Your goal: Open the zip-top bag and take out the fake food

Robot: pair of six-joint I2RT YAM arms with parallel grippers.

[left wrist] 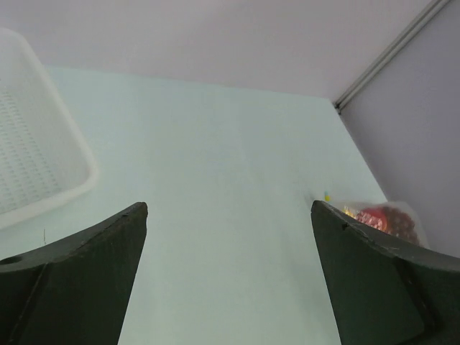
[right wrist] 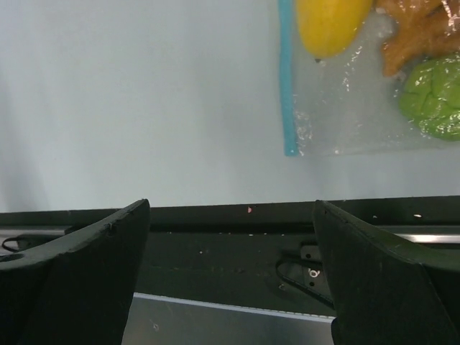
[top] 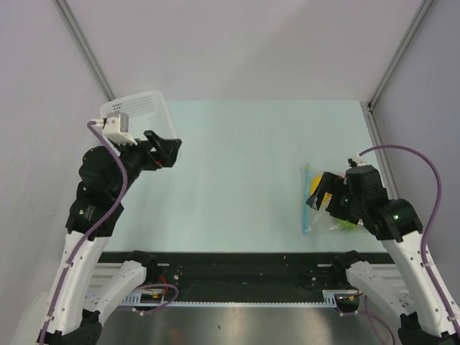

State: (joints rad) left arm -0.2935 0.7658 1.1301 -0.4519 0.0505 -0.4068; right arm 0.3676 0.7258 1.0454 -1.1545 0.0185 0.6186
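The zip-top bag [right wrist: 345, 122], holding fake food [right wrist: 327, 25], is lying at the table's [top: 237, 180] near right corner. The right gripper [right wrist: 230, 205], hovering over it, and the left gripper [left wrist: 228, 207] are gaping wide, empty. Each should probably be pinching one lip of the zip strip [right wrist: 287, 79].

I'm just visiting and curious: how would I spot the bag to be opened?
On the pale green table, look right, near its front edge. The zip-top bag lies there: clear plastic, blue strip, colourful fake food inside, unlike the white basket far left.
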